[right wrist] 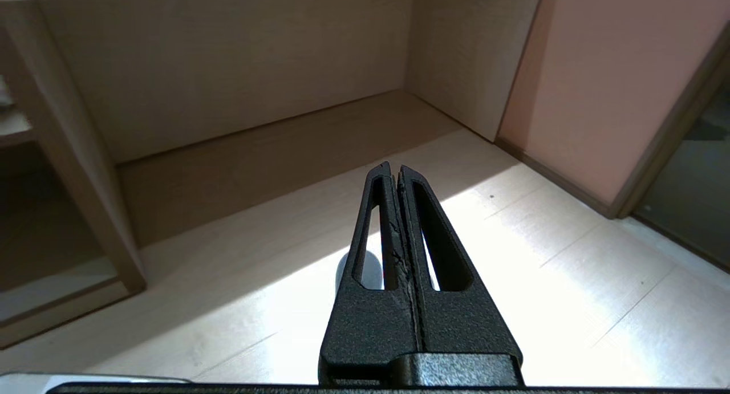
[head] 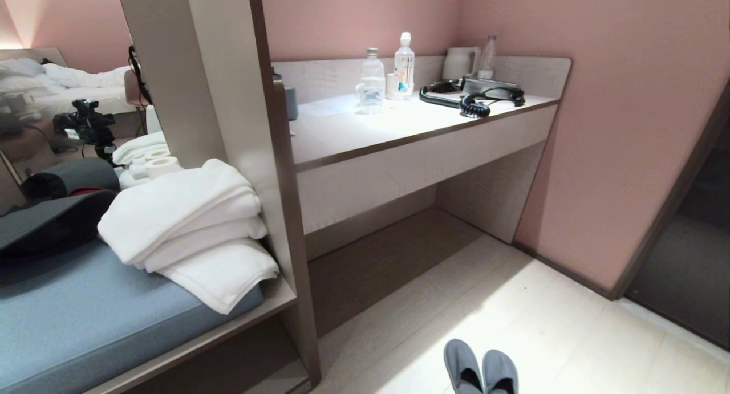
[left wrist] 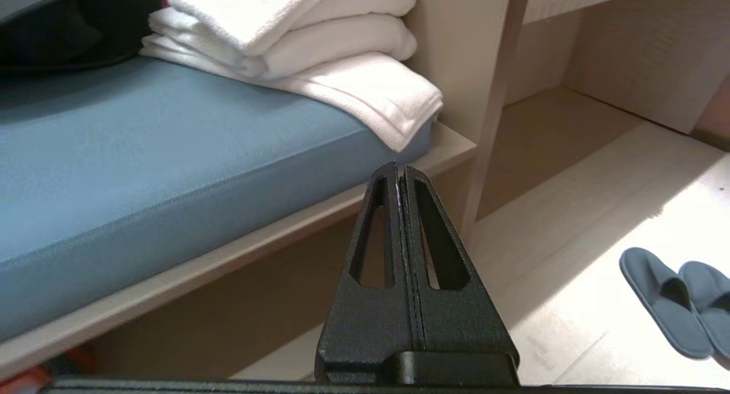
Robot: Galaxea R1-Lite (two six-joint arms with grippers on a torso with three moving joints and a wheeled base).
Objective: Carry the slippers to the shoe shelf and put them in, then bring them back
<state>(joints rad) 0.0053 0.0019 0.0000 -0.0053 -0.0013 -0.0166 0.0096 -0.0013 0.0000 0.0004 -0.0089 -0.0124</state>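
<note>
Our left gripper (left wrist: 400, 169) has its jaws pressed together on nothing, hanging in front of the blue cushion (left wrist: 142, 154) and the stacked white towels (left wrist: 319, 35). Our right gripper (right wrist: 393, 169) is likewise closed and empty, over the pale floor (right wrist: 542, 257) before the desk's recess. The slippers (head: 481, 371) lie side by side on the floor, near us, toes pointing away. The shelf (head: 279, 377) sits low on the left, under the cushion, holding no slippers that we can see.

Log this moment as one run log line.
stage: start, nothing grasped | slippers: side by side on floor | left hand: shut, empty | right hand: shut, empty | shoe shelf: empty
</note>
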